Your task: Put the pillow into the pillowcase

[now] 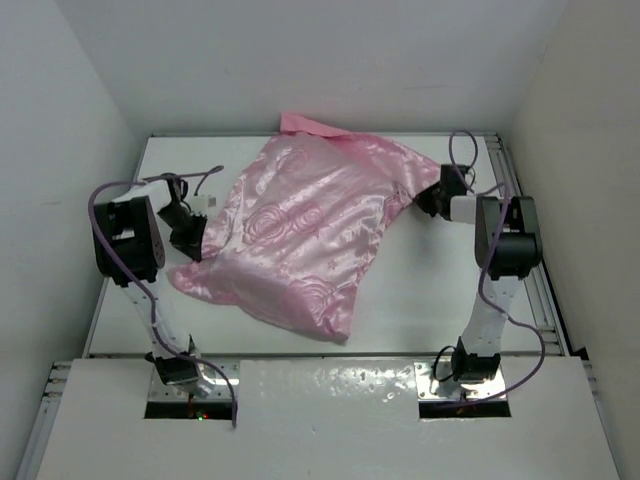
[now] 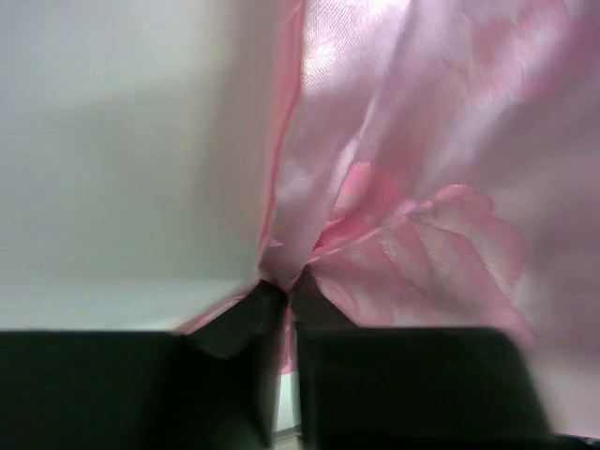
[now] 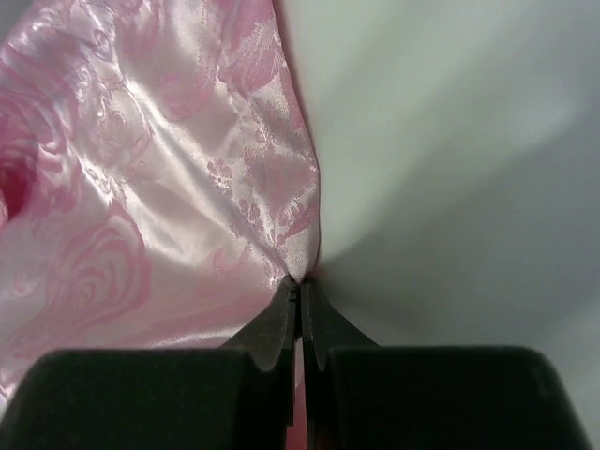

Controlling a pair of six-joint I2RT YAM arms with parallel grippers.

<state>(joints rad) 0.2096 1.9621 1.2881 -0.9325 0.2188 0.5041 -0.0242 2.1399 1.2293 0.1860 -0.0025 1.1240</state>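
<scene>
The pink satin pillowcase [image 1: 300, 225] lies spread and bulging across the middle of the white table, tilted from far right to near left. The pillow itself does not show; the fabric covers whatever is under it. My left gripper [image 1: 190, 240] is shut on the pillowcase's left edge; the left wrist view shows the fabric [image 2: 412, 187] pinched at the fingertips [image 2: 267, 300]. My right gripper [image 1: 430, 197] is shut on the pillowcase's right edge; the right wrist view shows the edge [image 3: 187, 187] pinched between the fingertips [image 3: 281, 309].
White walls enclose the table [image 1: 440, 290] on three sides. A pink flap [image 1: 310, 126] of the fabric reaches the back edge. Cables loop over both arms. A white board [image 1: 320, 410] covers the near edge around the arm bases.
</scene>
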